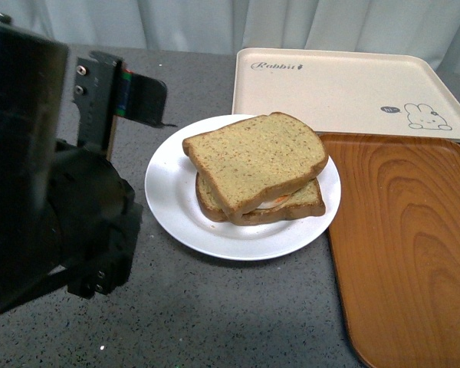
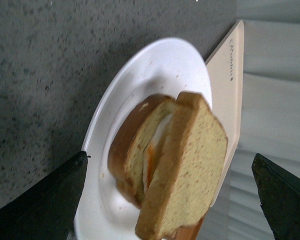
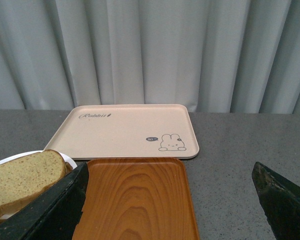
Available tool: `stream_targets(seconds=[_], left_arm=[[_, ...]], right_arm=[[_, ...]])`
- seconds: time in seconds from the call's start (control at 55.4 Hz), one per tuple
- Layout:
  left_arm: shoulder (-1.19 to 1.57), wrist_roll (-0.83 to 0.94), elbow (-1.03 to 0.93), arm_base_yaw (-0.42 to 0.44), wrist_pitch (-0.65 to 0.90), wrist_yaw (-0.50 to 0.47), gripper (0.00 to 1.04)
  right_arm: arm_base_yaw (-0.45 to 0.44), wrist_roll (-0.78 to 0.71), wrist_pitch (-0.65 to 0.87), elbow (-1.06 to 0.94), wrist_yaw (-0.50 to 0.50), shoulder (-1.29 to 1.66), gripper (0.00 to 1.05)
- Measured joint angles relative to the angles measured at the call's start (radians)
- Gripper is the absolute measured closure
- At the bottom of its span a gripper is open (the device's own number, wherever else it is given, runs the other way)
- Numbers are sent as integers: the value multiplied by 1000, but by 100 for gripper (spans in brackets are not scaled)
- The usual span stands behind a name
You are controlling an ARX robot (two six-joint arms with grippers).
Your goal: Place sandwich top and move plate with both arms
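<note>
The sandwich top (image 1: 253, 157), a plain speckled tan slice, lies skewed on a lower slice (image 1: 291, 205) with egg showing between them, on the white plate (image 1: 169, 192). My left arm (image 1: 54, 192) is bulky and black at the left, beside the plate. In the left wrist view my left gripper (image 2: 170, 170) is open, its fingers (image 2: 45, 200) spread either side of the sandwich top (image 2: 190, 170) and plate (image 2: 155, 65), not touching them. My right gripper (image 3: 170, 185) is open and empty held high, short of the wood tray and pointing level; it does not show in the front view.
A cream rabbit-print tray (image 1: 345, 92) lies behind the plate, and a brown wood-grain tray (image 1: 406, 245) lies right of it, its edge close to the plate rim. Both show in the right wrist view (image 3: 125, 130) (image 3: 135, 200). Grey curtains hang behind the grey speckled table (image 1: 215, 314).
</note>
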Motion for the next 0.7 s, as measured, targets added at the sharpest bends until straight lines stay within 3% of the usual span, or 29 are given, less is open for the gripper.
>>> stream_targets(seconds=[0.199,0.704], left_arm=[[58,18,-27,35,20,-13,6],[158,-23,60,-81,-6,-29,6]], right_arm=[[0,0,0,0,0,0,9],[0,0,0,0,0,0,9]])
